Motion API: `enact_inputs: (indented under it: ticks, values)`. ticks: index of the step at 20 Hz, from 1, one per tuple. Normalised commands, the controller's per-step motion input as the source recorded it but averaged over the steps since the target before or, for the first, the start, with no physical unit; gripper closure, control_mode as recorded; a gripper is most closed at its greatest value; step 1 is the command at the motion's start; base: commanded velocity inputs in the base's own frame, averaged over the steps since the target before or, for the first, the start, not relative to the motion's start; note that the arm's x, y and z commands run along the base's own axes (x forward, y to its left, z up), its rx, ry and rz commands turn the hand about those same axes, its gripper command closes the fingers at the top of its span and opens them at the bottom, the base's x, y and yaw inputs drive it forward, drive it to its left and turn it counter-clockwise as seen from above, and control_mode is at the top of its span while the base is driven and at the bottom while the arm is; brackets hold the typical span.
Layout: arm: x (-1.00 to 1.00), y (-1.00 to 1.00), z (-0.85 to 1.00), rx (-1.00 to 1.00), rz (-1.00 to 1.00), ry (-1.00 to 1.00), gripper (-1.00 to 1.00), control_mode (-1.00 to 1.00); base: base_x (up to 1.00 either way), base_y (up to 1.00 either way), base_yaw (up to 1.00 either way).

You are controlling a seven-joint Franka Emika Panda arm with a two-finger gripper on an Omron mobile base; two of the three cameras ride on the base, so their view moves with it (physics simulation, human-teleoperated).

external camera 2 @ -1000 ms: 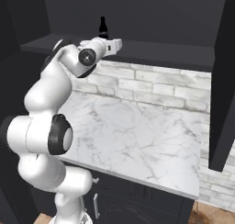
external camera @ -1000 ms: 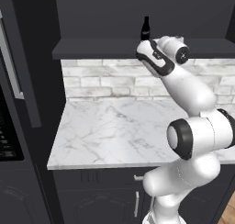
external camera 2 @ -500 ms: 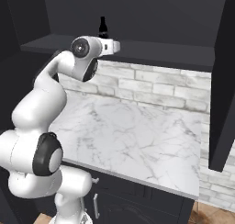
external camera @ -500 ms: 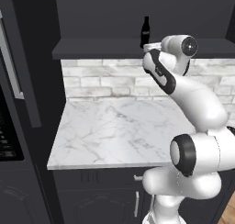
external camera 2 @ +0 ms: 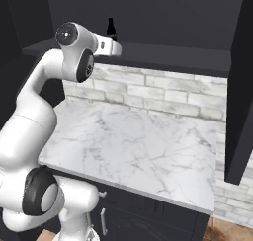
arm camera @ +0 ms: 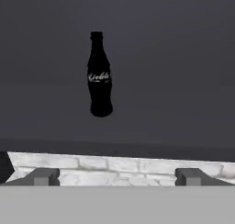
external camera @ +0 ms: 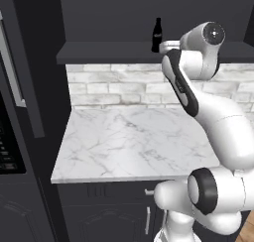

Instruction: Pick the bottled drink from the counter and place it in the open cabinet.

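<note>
From the left base view the arm's own wrist covers the pincer, while in the hand view the pincer (arm camera: 116, 176) shows its two dark tips standing far apart with nothing between them, their lower parts cut off at the bottom edge. The bottled drink (arm camera: 99, 75) stands upright on the thick bottom shelf of the open cabinet (external camera: 109, 52), at about 12 o'clock from the tips and well apart from them, with bare shelf on both sides; the cabinet's dark interior makes its back wall hard to make out. Below, the marble counter (external camera: 124, 142) lies bare to its front edge, the white brick wall (external camera 2: 163, 94) behind it.
</note>
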Motion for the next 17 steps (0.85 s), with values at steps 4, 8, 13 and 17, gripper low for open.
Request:
enact_inputs:
  ticks: [4, 8, 13, 17]
  values:
    - [-0.73, 0.00, -0.02, 0.09, -0.05, 0.08, -1.00, -1.00, 0.00, 0.00, 0.00]
    - [-0.78, 0.01, -0.20, 0.09, -0.05, 0.00, -1.00, -1.00, 0.00, 0.00, 0.00]
    - [-0.82, 0.04, -0.21, 0.12, -0.04, 0.00, -1.00, -1.00, 0.00, 0.00, 0.00]
    - [-0.84, 0.07, -0.21, 0.06, -0.02, -0.02, -1.00, -1.00, 0.00, 0.00, 0.00]
